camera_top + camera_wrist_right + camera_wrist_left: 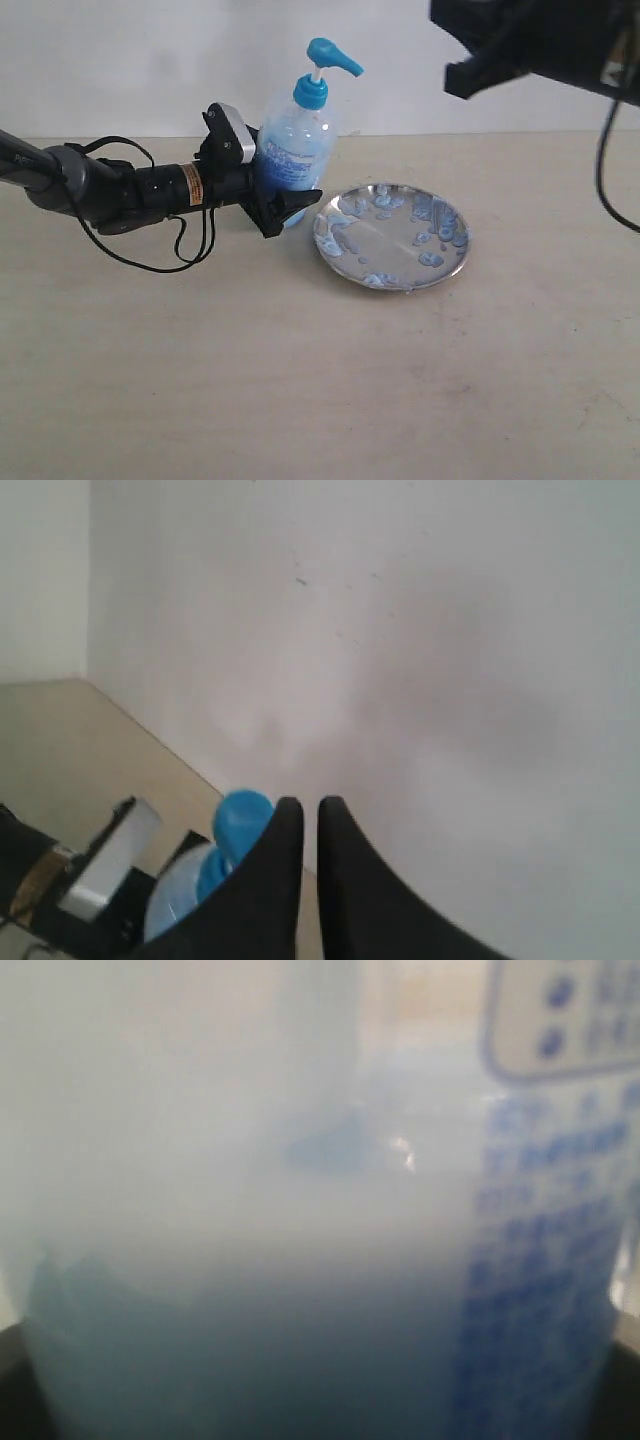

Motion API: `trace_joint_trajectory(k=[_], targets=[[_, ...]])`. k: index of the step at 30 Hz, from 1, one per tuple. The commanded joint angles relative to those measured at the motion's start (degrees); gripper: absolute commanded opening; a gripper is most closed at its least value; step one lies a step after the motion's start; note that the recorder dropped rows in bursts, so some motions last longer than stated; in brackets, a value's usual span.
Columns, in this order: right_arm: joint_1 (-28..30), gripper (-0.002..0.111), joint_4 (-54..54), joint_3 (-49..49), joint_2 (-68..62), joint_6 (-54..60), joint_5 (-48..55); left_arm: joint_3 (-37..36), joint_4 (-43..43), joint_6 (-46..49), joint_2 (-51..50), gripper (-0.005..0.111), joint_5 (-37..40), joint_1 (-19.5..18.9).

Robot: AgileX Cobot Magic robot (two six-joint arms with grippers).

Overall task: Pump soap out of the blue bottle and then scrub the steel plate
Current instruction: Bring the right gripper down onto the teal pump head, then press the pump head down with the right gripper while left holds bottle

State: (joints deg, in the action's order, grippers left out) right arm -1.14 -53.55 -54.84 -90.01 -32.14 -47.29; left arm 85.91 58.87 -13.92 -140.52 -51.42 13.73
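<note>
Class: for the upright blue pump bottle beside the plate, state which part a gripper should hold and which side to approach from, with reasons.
Grip the blue bottle by its round lower body, coming in level from the side away from the steel plate. It stands upright, the pump head is free to press, and the spout aims toward the plate. The left gripper clasps it so.

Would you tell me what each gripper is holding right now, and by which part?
The left gripper clamps the tall clear plastic bottle with the blue pump around its lower body. The right gripper holds nothing.
</note>
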Motion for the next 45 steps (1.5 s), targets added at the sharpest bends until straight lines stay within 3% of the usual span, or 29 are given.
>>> trace_joint_trajectory(k=[1,11,23,27,30,38,42,45], targets=[[-3.84,0.002,-3.12,-11.23,-7.94,-6.32,3.23,0.0,0.5,0.37,0.19,0.004,4.21,0.19],[-9.77,0.002,-3.22,-22.03,-17.66,-6.3,9.41,0.0,0.5,0.37,0.19,0.004,4.87,0.19],[-10.25,0.002,-3.78,-22.37,-18.59,-7.94,16.44,0.0,0.5,0.37,0.19,0.004,4.87,0.19],[-10.81,0.002,-9.49,-22.37,-18.59,-12.99,19.46,0.0,0.5,0.37,0.19,0.004,4.87,0.19],[-11.4,0.002,-12.5,-22.37,-18.59,-10.53,19.95,0.0,0.5,0.37,0.19,0.004,4.87,0.19],[-11.54,0.002,5.69,-22.46,-18.03,13.51,19.05,0.0,0.5,0.37,0.19,0.004,4.87,0.19],[-11.54,0.002,9.11,-22.46,-15.53,14.19,16.54,0.0,0.5,0.37,0.19,0.004,4.87,0.19],[-12.08,0.002,8.39,-22.46,-13.02,8.75,17.24,0.0,0.5,0.37,0.19,0.004,4.87,0.19]])
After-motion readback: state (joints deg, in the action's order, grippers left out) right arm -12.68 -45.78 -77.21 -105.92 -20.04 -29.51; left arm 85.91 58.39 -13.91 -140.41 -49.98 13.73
